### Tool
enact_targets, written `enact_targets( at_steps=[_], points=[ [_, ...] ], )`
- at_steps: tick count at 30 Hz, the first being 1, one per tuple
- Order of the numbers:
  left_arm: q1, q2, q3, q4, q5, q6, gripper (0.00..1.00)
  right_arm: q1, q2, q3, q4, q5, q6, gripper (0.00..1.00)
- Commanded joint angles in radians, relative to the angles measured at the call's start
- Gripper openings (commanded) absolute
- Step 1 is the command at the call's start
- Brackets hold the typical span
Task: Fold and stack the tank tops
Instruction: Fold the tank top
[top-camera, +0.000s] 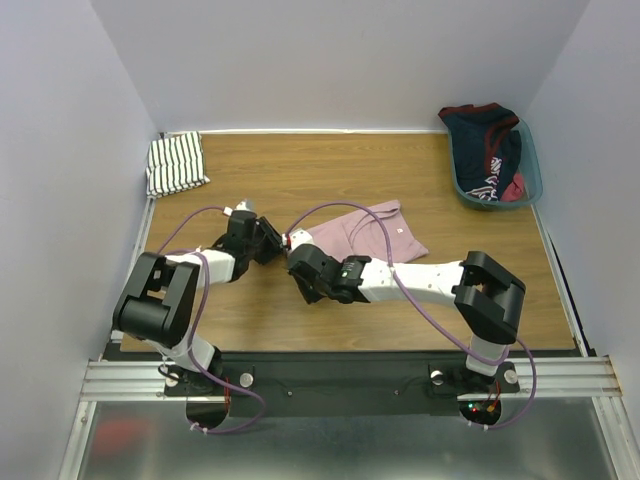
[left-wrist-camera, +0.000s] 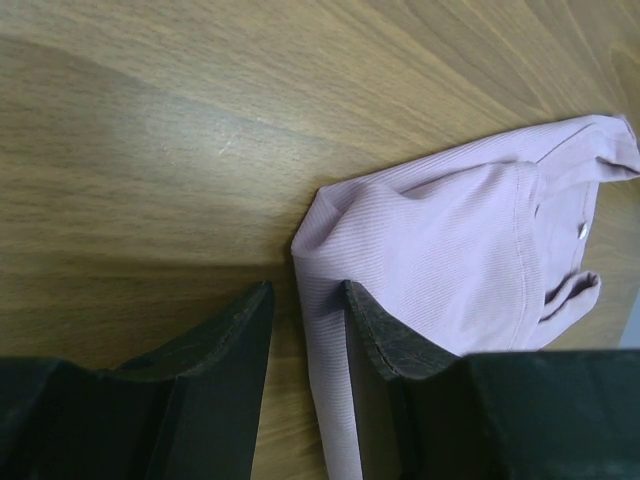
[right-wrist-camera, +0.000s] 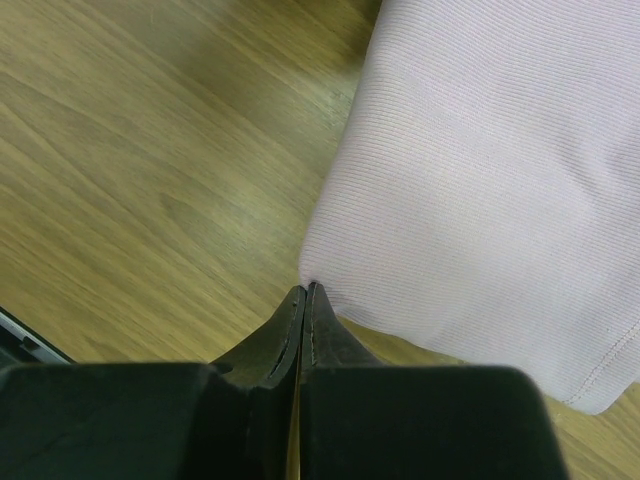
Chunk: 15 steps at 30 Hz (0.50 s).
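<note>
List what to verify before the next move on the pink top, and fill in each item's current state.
1. Jaws of the left hand apart, straddling an edge of the pink tank top: ok.
2. That edge gripped by the left hand: not ok, not yet closed.
3. Tips of the right hand shut at the top's corner: ok.
4. Cloth actually pinched in the right hand: cannot tell.
5. The striped tank top folded at the far left corner, apart from both arms: ok.
</note>
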Motion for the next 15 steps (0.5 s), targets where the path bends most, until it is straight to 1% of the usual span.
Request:
enact_targets(
  at_steps=[1,3,5,8,12,14,15],
  points=[
    [-0.002,0.023,0.012,0.057,0.018,0.009,0.47,0.014,-0.011,0.018,0.035,-0.006,0.012,0.0],
    [-0.002,0.035,0.014,0.07,0.024,0.009,0.48,0.016,-0.009,0.016,0.035,-0.006,0.013,0.0],
    [-0.002,0.05,0.02,0.075,0.026,0.009,0.47,0.017,-0.008,0.016,0.034,-0.004,0.013,0.0],
    [-0.002,0.062,0.024,0.078,0.026,0.006,0.4,0.02,-0.008,0.018,0.034,-0.003,0.013,0.0],
    [-0.002,0.061,0.023,0.075,0.007,0.004,0.08,0.028,0.005,0.024,0.034,-0.006,0.013,0.0],
    [-0.001,0.05,0.029,0.06,-0.019,0.009,0.0,0.034,0.014,0.035,0.034,-0.011,0.012,0.01],
    [0.001,0.03,0.031,0.046,-0.031,0.007,0.0,0.045,0.02,0.042,0.034,-0.012,0.012,0.0]
  ],
)
